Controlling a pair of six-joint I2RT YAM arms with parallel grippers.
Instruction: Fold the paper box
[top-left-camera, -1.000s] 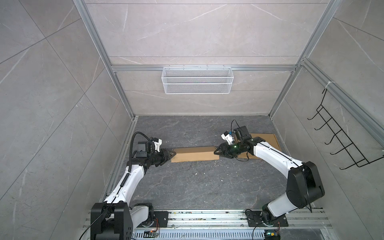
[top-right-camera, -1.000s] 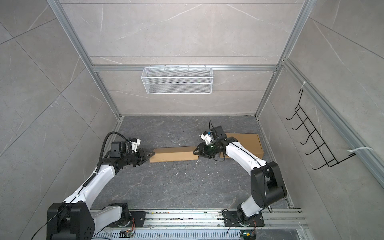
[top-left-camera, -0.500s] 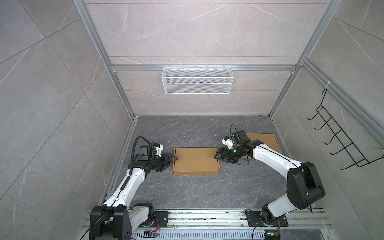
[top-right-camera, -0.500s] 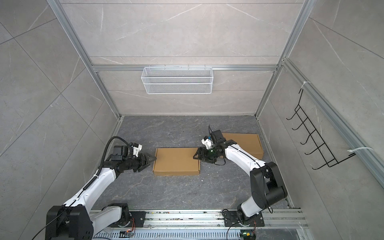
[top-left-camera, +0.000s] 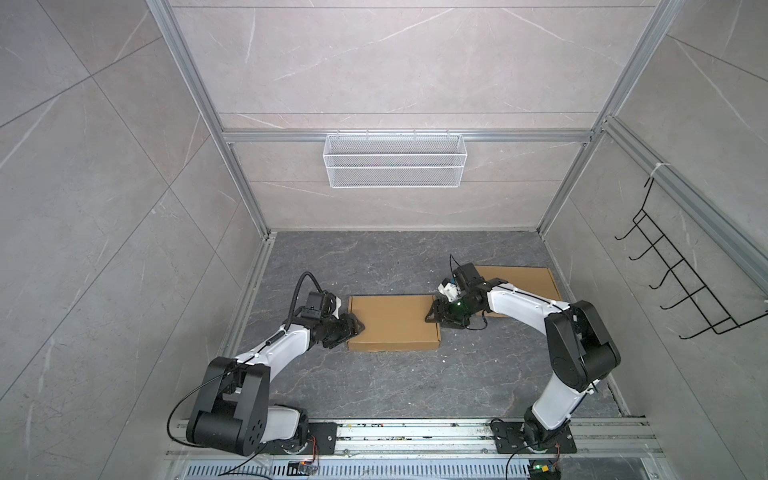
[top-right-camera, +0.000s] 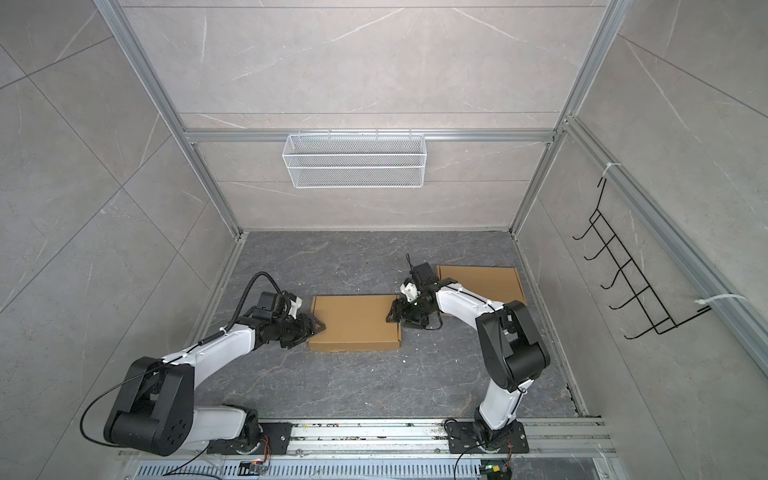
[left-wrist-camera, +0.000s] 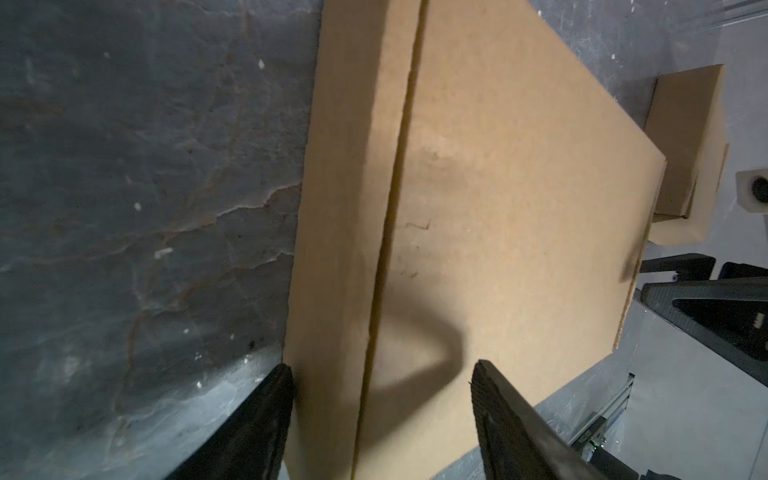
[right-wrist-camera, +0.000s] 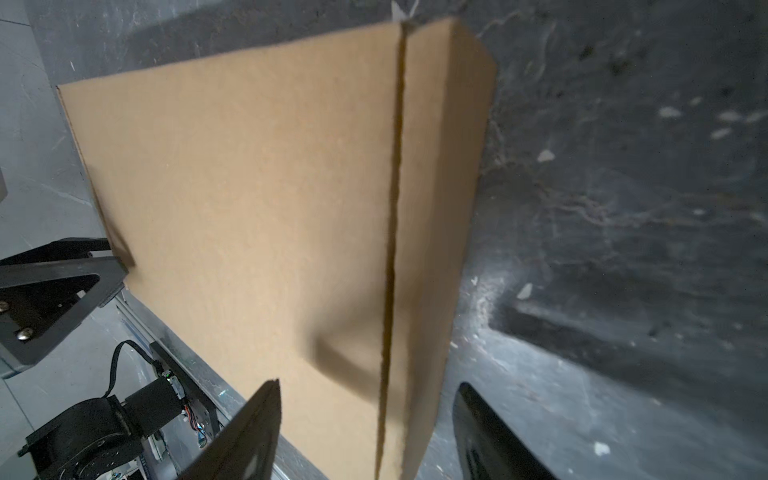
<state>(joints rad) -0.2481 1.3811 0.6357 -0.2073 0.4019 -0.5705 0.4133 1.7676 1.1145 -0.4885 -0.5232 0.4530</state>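
Observation:
The brown paper box (top-left-camera: 392, 322) (top-right-camera: 355, 322) lies flat and closed on the dark floor in both top views. My left gripper (top-left-camera: 359, 326) (top-right-camera: 320, 326) is at its left end. In the left wrist view the left gripper (left-wrist-camera: 382, 365) is open and straddles the box (left-wrist-camera: 498, 187), one finger beside the side wall and one above the lid. My right gripper (top-left-camera: 430, 324) (top-right-camera: 390, 316) is at the right end. The right wrist view shows the right gripper (right-wrist-camera: 369, 382) open astride the box (right-wrist-camera: 249, 187) in the same way, gripping nothing.
A second flat cardboard box (top-left-camera: 515, 282) (top-right-camera: 482, 282) lies at the back right, partly under the right arm. A white wire basket (top-left-camera: 395, 160) hangs on the back wall. A black hook rack (top-left-camera: 673, 282) is on the right wall. The arms' rail (top-left-camera: 374, 432) runs along the front.
A second ago the box stood on edge between both grippers. It has since tipped down flat towards the front, and both sets of jaws have widened and let go of it.

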